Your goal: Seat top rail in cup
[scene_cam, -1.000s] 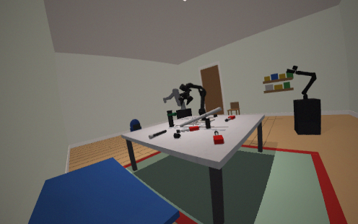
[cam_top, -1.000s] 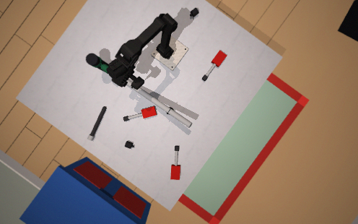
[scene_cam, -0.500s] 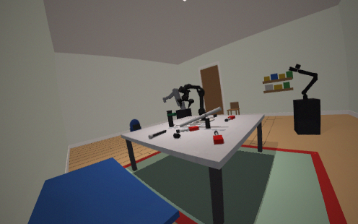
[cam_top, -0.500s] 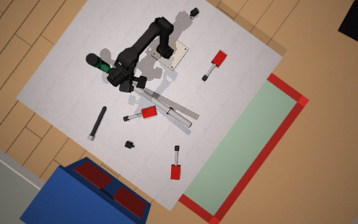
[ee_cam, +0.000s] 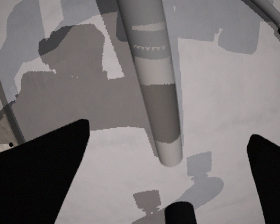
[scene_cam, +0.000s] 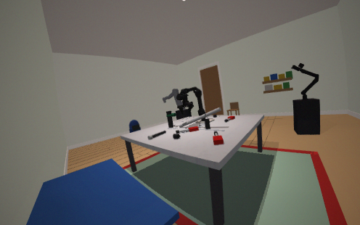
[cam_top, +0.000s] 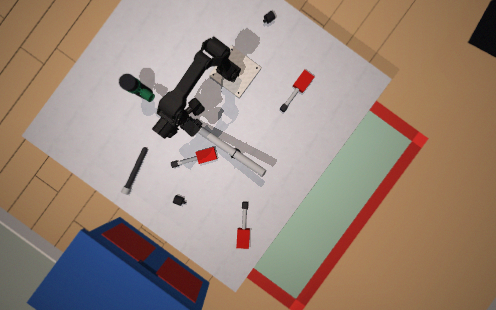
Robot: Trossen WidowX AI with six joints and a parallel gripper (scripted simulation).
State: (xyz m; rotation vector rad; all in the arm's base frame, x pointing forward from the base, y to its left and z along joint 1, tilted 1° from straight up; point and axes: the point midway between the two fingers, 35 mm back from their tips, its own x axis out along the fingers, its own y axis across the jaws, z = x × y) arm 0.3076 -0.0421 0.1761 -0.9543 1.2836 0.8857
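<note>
The grey top rail (cam_top: pixel 233 150) (scene_cam: pixel 202 117) (ee_cam: pixel 147 50) lies slanted over the white table (cam_top: pixel 323 100). Its cut end (ee_cam: pixel 169 152) rests on the table top, apart from the big post. The big post (cam_top: pixel 132 85) (scene_cam: pixel 169 121) is dark, with a green brace band (cam_top: pixel 146 93) (scene_cam: pixel 169 115) near its top. In the wrist view the post stands just below the rail's cut end. My gripper (cam_top: pixel 188 119) (ee_cam: pixel 173 136) is open and empty, with its black fingers spread to either side of the rail's cut end and not touching it.
Three red-handled tools (cam_top: pixel 303 81) (cam_top: pixel 205 156) (cam_top: pixel 243 236), a black rod (cam_top: pixel 135 170) and two small black fittings (cam_top: pixel 269 16) (cam_top: pixel 179 200) lie on the table. The arm's base plate (cam_top: pixel 245 80) sits at the back. A blue box (cam_top: pixel 88 280) stands off the table's near corner.
</note>
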